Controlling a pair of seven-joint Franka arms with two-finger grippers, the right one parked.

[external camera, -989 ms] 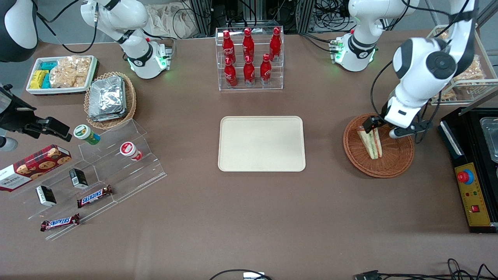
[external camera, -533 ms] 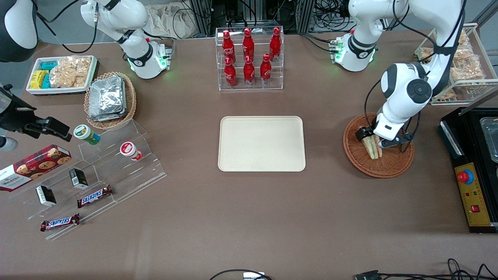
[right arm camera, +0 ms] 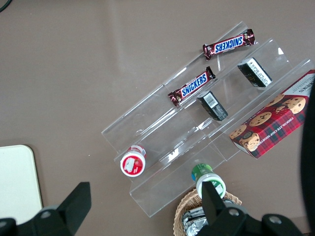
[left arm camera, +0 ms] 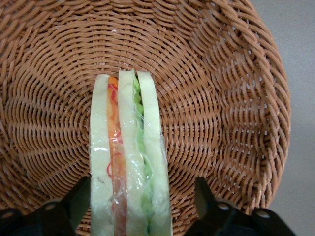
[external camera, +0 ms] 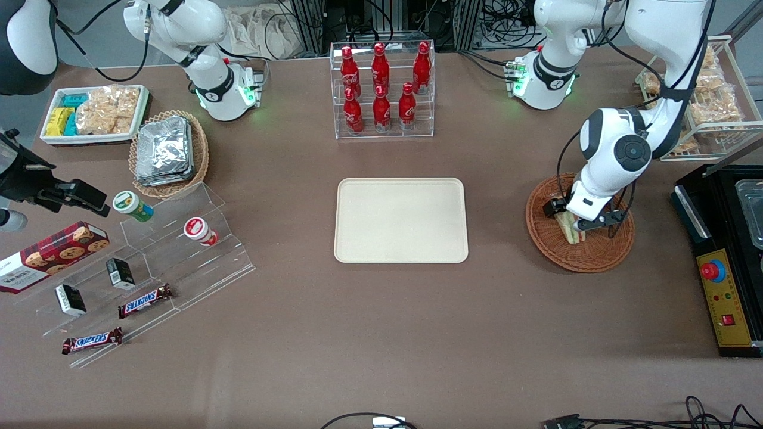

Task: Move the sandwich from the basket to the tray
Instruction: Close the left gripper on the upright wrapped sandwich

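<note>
One sandwich (left arm camera: 129, 157) stands on edge in the basket (left arm camera: 231, 98), and your gripper (left arm camera: 135, 206) is low over it, fingers (left arm camera: 204, 196) spread wide on either side, not yet touching the bread. Its long axis runs straight away from the gripper, between the fingers, so closing across its thickness looks right. The tray (external camera: 400, 220) lies well apart on the surface, toward the parked arm.

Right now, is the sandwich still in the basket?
Yes. The sandwich stands on edge inside the basket, with the open tool around it.
</note>
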